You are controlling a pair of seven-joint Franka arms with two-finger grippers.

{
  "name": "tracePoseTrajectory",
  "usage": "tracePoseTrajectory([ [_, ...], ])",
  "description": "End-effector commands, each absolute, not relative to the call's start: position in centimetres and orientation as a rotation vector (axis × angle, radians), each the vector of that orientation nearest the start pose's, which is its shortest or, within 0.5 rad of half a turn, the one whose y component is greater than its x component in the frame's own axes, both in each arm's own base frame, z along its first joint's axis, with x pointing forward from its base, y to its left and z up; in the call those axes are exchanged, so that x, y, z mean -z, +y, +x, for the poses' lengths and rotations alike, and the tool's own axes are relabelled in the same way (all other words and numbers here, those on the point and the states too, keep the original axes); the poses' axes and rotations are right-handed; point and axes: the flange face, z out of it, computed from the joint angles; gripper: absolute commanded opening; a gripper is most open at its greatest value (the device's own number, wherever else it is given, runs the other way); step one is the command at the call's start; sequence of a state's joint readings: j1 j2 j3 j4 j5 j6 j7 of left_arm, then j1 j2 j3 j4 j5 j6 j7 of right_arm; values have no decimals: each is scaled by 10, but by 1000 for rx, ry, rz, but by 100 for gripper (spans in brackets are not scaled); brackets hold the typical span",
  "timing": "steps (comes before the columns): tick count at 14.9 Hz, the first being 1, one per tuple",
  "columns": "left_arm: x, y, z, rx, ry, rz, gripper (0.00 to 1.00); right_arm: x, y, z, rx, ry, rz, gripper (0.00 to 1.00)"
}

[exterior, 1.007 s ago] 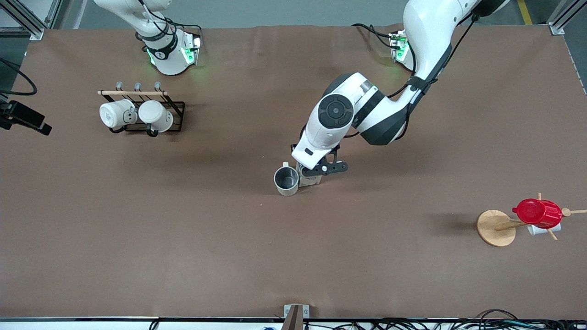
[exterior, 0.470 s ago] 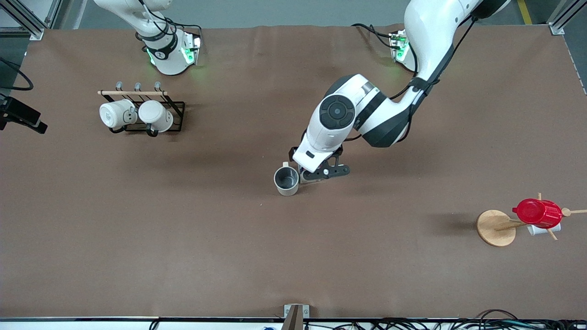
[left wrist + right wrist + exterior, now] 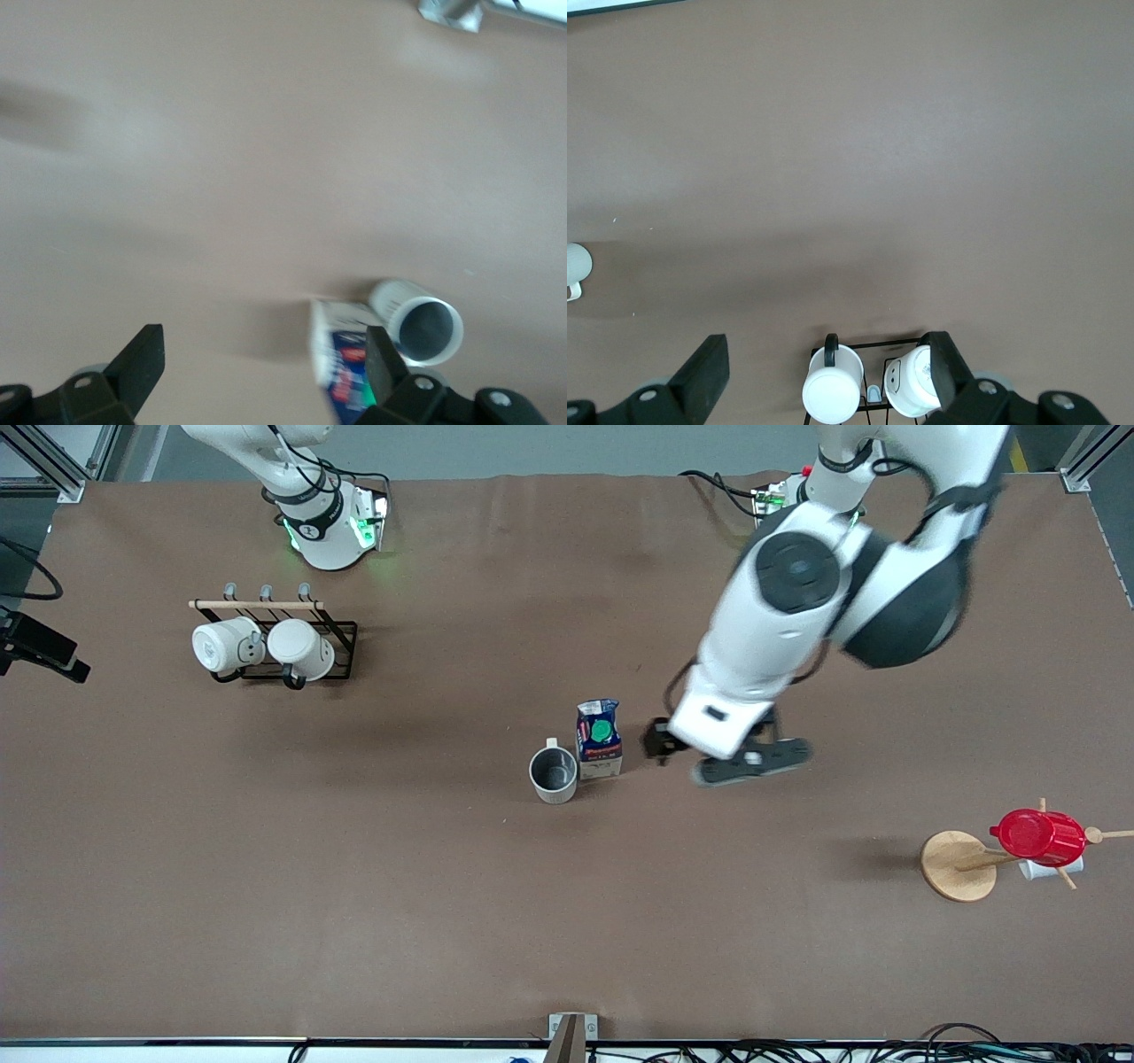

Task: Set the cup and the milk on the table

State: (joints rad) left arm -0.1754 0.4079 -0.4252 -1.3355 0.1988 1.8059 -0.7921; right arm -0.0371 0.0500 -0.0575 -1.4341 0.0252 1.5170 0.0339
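Here, notes by item.

Cup (image 3: 554, 773): stood upright on the bench (image 3: 354, 886), mouth up, grey inside showing, near the middle; also seen in the left wrist view (image 3: 427, 322).

Milk carton (image 3: 599, 738): stood upright on the bench, touching or just beside the cup, toward the left arm's end of it; green cap on top. Nothing gripped it.

Left gripper (image 3: 709, 757): hung in the air over bare bench near the carton, toward the left arm's end, apart from it. Fingers (image 3: 142, 359) were spread wide and held nothing.

Right gripper (image 3: 824, 372): partly in sight in the front view; the arm waited. In its wrist view the fingers (image 3: 704, 367) were spread wide, empty, above the mug rack (image 3: 306, 651).

Mug rack: black wire with a wooden bar, toward the right arm's end, holding two white mugs (image 3: 301, 648).

Wooden mug tree (image 3: 961, 864): toward the left arm's end, carrying a red cup (image 3: 1038, 836).
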Motion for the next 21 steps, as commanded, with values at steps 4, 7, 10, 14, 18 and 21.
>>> tracePoseTrajectory([
  [4,-585,-191,600,67,14,-3050,100,-658,-51,559,49,183,-3124,100],
  [7,-605,-155,583,22,24,-3064,100,-656,-51,557,20,183,-3124,100],
  [10,-614,-125,574,9,69,-3066,100,-656,-51,557,20,183,-3124,100],
  [14,-626,-121,568,19,64,-3063,100,-656,-51,557,20,185,-3123,100],
  [18,-637,-120,559,21,59,-3053,100,-656,-52,556,15,190,-3123,100],
  [21,-653,-120,544,23,120,-3045,100,-655,-52,556,10,190,-3123,100],
])
